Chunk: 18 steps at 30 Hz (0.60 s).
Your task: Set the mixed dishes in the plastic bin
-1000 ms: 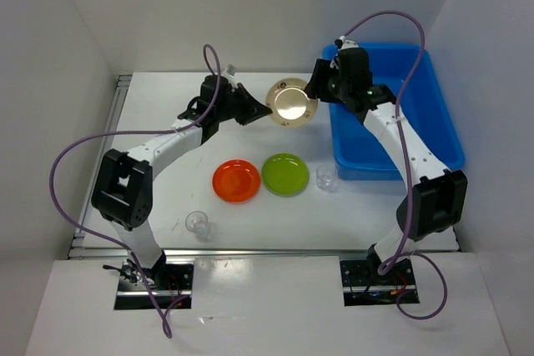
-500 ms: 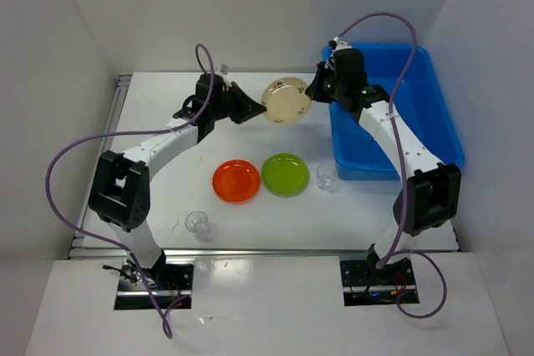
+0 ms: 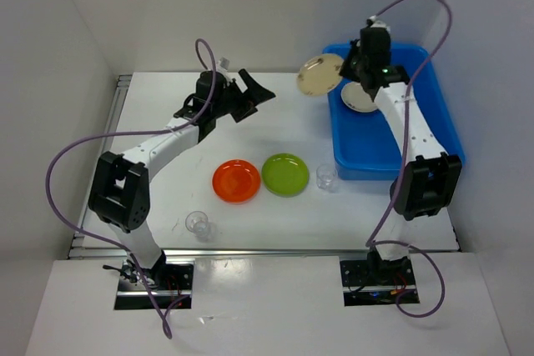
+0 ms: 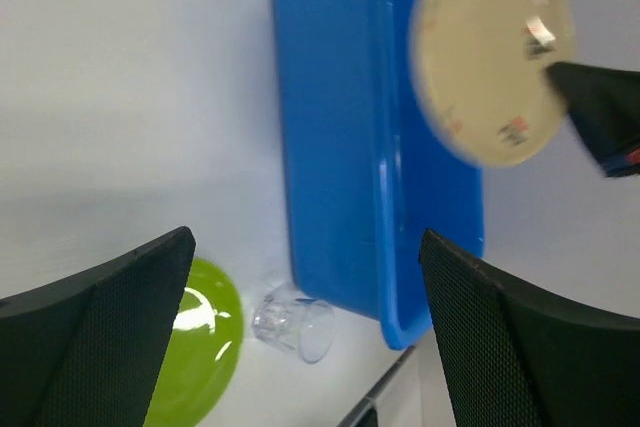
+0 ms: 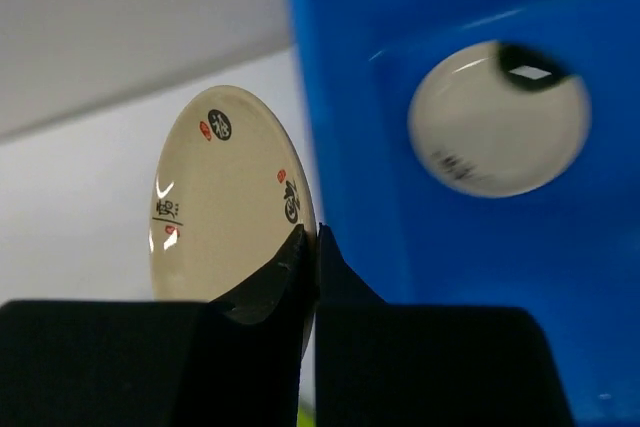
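Note:
My right gripper is shut on the rim of a beige plate with dark marks, held tilted, face up, in the air just left of the blue plastic bin. A second beige plate lies inside the bin. My left gripper stands open and empty left of the held plate. On the table lie an orange plate, a lime green plate and two clear cups.
White walls close in the table on the left, back and right. The bin fills the back right corner. Purple cables loop above both arms.
The left gripper let go of the beige plate and opened. The right gripper, shut on the plate, carried it right and back to the bin's left rim.

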{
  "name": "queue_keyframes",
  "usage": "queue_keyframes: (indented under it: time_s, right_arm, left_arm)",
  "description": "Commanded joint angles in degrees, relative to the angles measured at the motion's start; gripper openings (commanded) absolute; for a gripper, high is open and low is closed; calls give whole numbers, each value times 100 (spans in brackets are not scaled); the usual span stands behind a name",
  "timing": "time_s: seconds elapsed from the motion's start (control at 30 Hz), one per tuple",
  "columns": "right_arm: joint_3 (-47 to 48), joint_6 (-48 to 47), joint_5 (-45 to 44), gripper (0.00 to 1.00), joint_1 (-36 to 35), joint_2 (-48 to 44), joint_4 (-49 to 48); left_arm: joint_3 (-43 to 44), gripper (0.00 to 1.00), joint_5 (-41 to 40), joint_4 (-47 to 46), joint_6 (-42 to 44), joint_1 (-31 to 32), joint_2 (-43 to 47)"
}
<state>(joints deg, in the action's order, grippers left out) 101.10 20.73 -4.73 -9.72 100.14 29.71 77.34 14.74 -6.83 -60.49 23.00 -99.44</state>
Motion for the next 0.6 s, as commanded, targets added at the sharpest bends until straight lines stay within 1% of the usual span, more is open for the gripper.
queue_keyframes:
  time_s: [0.0, 0.1, 0.13, 0.2, 0.33, 0.43, 0.47, 0.57]
  right_arm:
    - [725, 124, -1124, 1, 810, 163, 201]
    - [780, 308, -1625, 1, 1269, 462, 254]
    - [841, 309, -1627, 1, 1549, 550, 350]
    - [841, 457, -1732, 1, 1753, 796, 465]
    - [1157, 519, -1987, 1, 1877, 1340, 728]
    - [1648, 520, -1988, 1, 1877, 1929, 1009]
    - [1980, 520, -1988, 1, 1877, 2096, 1106]
    - [2404, 581, -1936, 1, 1877, 2650, 1309]
  left_arm:
    - [-358, 100, -305, -55, 300, -217, 547]
    - [-658, 100, -410, -55, 362, -270, 811]
    - [-815, 100, -411, -55, 423, -270, 864]
    - [-957, 100, -411, -55, 424, -332, 996]
    - [-1090, 100, -464, 6, 529, -384, 1049]
    - [-1090, 100, -464, 67, 582, -455, 1049]
    - [-1090, 100, -524, 68, 582, -455, 1049]
    - [-1090, 100, -630, 147, 722, -507, 1049]
